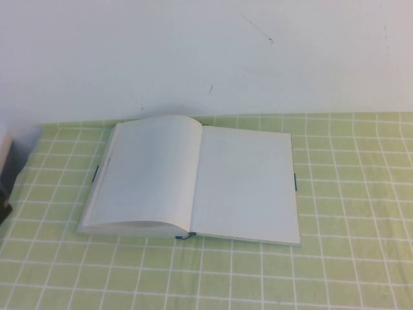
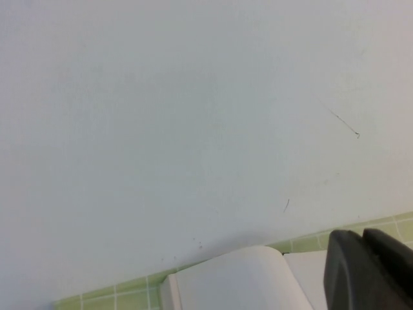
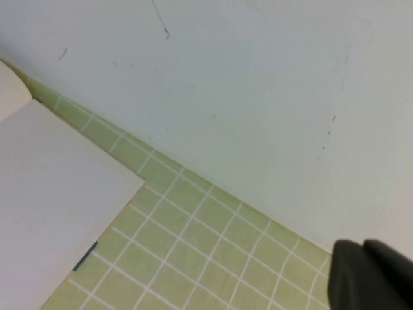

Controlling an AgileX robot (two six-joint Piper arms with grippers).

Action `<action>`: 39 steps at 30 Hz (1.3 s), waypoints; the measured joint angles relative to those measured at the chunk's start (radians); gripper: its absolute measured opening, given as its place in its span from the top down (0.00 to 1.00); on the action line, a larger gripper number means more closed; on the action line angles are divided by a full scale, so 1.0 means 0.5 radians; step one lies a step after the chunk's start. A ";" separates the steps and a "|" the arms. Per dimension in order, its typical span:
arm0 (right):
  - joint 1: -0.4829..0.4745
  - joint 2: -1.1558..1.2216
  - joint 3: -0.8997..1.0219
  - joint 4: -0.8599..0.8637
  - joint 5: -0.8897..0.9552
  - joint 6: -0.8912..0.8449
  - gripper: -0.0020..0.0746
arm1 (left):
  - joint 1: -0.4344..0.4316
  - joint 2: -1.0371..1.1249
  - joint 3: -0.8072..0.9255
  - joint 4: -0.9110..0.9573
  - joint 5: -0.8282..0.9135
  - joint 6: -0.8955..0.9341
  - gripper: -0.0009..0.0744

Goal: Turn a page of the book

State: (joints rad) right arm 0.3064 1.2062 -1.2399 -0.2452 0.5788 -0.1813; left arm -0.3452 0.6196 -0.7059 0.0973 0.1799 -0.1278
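The book [image 1: 193, 181] lies open and flat on the green checked cloth, blank white pages up, with a thick curved stack of pages on its left half and a flat page on its right. Only a bit of my left gripper shows in the high view. In the left wrist view my left gripper [image 2: 362, 240] is shut, its two black fingers pressed together, raised off the book [image 2: 239, 281] with nothing held. The right wrist view has my right gripper [image 3: 362, 248] shut and empty, apart from the book [image 3: 51, 194], above the cloth on the book's right side.
The green checked cloth [image 1: 355, 258] covers the table up to a white wall [image 1: 206, 51] right behind the book. A dark object [image 1: 4, 194] sits at the table's far left edge.
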 joint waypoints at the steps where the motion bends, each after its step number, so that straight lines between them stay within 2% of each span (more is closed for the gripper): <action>1: 0.000 -0.092 0.091 0.000 -0.044 0.005 0.97 | 0.000 -0.067 0.077 0.000 -0.033 0.000 0.99; 9: 0.000 -0.746 0.766 -0.008 -0.234 0.075 0.97 | 0.000 -0.395 0.477 0.000 -0.114 0.000 0.99; 21: 0.000 -1.626 1.555 -0.008 -0.255 0.209 0.97 | 0.000 -0.430 0.801 0.000 -0.298 0.000 0.99; 26: 0.000 -1.818 1.669 -0.008 -0.182 0.219 0.97 | 0.000 -0.430 0.830 0.000 -0.301 0.000 0.99; 39: 0.000 -1.837 1.683 -0.002 0.016 0.223 0.97 | 0.000 -0.430 0.830 0.000 -0.290 0.000 0.99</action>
State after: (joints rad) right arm 0.3064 0.2876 -0.3985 -0.2460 0.5869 -0.0700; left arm -0.3452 0.4046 -0.2908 0.0973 0.0351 -0.1278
